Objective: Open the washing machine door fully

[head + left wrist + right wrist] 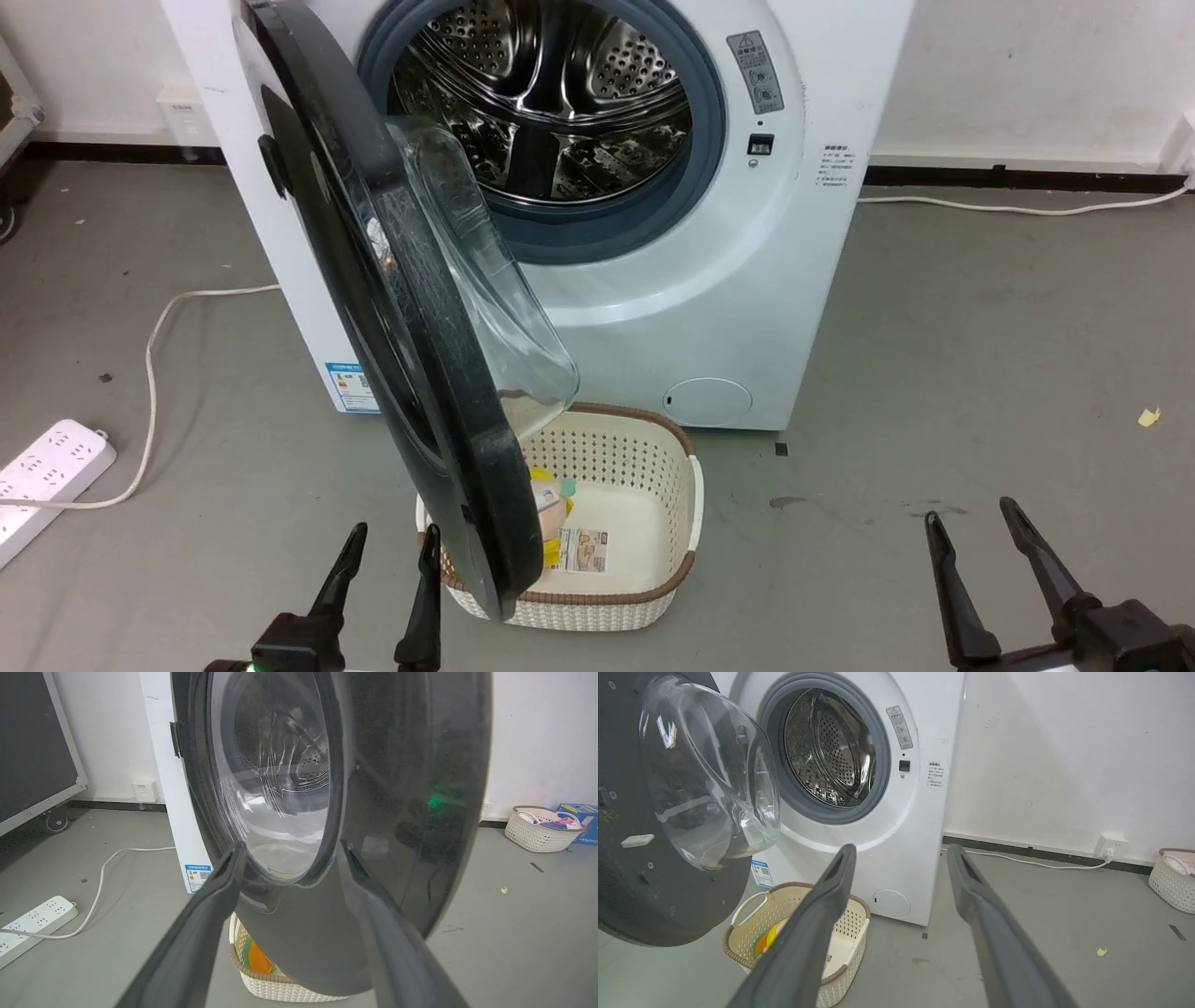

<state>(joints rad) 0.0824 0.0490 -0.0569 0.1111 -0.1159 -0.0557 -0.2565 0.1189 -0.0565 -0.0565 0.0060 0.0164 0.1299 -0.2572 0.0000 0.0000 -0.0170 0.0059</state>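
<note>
Spread and empty, left tool (394,532) and right tool (969,511) are being held low, fingers pointing far. The washing machine door (439,373) is being seen upright, half-swung at the left of the washing machine (747,280), edge nearward, bowl facing right.

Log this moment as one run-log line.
round glossy black washing machine door: half open | left fingers: open, beside door's lower rim | right fingers: open, empty
</note>
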